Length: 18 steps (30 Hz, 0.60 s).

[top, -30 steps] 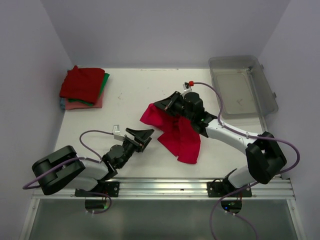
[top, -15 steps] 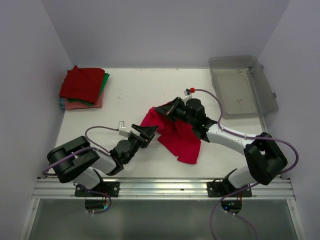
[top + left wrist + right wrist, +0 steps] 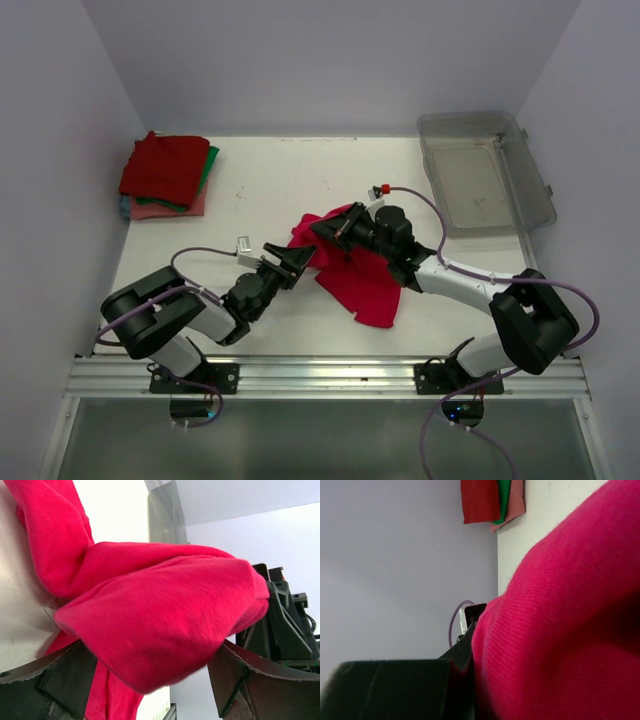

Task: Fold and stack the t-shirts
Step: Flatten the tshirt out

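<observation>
A bright crimson-pink ribbed cloth t-shirt (image 3: 560, 630) lies against the black jaws. Well beyond it, folded dark red, green and salmon t-shirts (image 3: 490, 502) sit stacked on the white desk (image 3: 540, 525).

Lab test cell, plain walls (image 3: 300, 60)

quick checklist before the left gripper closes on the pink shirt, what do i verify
1. Hold: right gripper shut on the crimson-pink t-shirt, one end raised: ok
2. Left gripper jaws apart: ok
3. Cloth between the left fingers, seen in the left wrist view: ok
4. Which part of the shirt sits there, hem or sleeve: cannot tell
5. Single layer in the gap: not ok, it is a bunched fold
6. Folded stack apart from both arms: ok
</observation>
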Each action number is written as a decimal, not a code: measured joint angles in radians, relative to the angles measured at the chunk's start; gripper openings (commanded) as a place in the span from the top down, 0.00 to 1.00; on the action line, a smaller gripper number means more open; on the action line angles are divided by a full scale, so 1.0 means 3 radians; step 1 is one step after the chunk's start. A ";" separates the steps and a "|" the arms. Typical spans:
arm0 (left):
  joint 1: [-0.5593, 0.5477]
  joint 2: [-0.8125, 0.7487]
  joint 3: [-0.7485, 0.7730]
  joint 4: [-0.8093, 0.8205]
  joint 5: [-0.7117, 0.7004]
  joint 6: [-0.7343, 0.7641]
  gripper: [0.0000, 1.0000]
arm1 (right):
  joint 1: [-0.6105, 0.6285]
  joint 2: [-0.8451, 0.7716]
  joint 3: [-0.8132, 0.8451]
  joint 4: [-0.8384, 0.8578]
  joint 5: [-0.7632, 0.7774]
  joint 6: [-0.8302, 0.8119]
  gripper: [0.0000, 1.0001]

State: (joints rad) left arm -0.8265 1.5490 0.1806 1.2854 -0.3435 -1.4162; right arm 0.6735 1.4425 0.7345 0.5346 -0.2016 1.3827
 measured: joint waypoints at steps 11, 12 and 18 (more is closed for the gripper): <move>0.0219 0.0217 0.0036 0.0027 0.0271 0.0058 0.68 | 0.0018 -0.0062 -0.0013 -0.0116 -0.0034 -0.0024 1.00; 0.0247 0.0223 0.0036 0.0027 0.0298 0.0056 0.72 | 0.0018 -0.0067 -0.0011 -0.0153 -0.0047 -0.0038 1.00; 0.0402 0.0131 0.0022 0.0018 0.0426 0.0092 0.99 | 0.0020 -0.0184 0.0019 -0.0605 -0.0099 -0.0202 1.00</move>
State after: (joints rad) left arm -0.7059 1.5883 0.1871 1.2907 -0.2157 -1.3888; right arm 0.6796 1.3872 0.7403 0.3531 -0.2314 1.3220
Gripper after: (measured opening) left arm 0.080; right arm 0.047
